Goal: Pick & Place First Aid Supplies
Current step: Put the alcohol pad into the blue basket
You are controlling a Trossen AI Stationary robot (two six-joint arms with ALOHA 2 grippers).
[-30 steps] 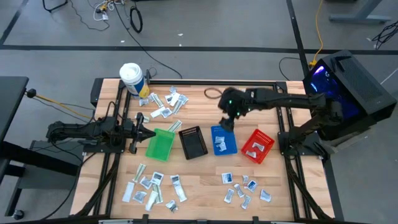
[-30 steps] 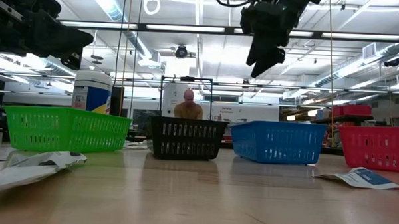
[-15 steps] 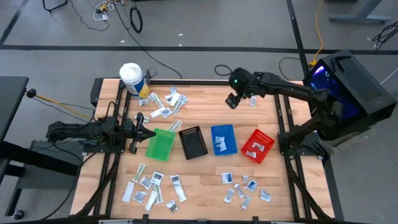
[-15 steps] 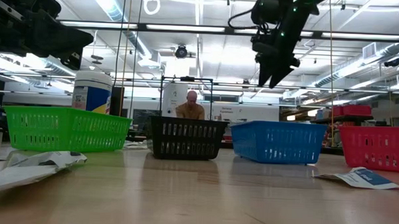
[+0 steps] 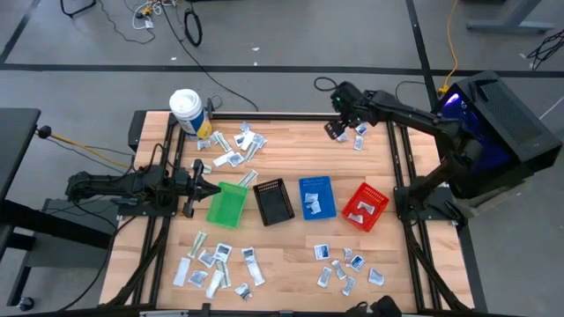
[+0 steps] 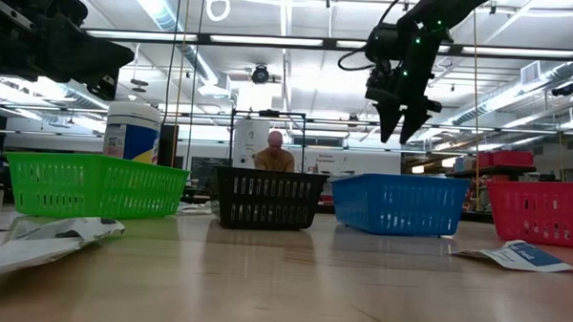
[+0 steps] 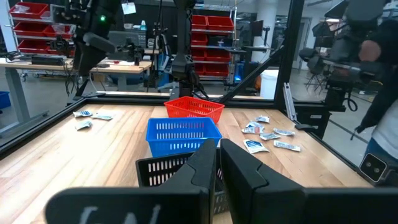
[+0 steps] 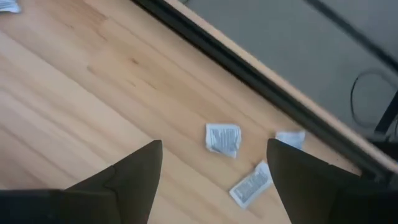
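Observation:
The first aid supplies are small white and silvery sachets lying flat in groups: at the far left [image 5: 233, 145], near left [image 5: 216, 264], near right [image 5: 348, 267], and three at the far right [image 5: 359, 136]. Those three show below my right gripper [image 8: 214, 180] as sachets [image 8: 222, 138]. My right gripper [image 5: 337, 129] hangs open, high over the far right of the table [image 6: 401, 122], fingers pointing down. My left gripper [image 5: 198, 187] rests shut and level, left of the green bin [image 5: 226, 204], and shows in its own view [image 7: 217, 163].
Four small bins stand in a row at mid-table: green, black [image 5: 273, 201], blue [image 5: 317, 197] and red [image 5: 365, 206]; the blue and red ones hold sachets. A white tub [image 5: 186, 112] stands at the far left corner. A person [image 6: 272, 153] sits beyond the table.
My right gripper has travelled from above the blue bin toward the table's far edge and to the right, ending over the three sachets by the far right corner. Its fingers have turned to point down. The left arm has kept still.

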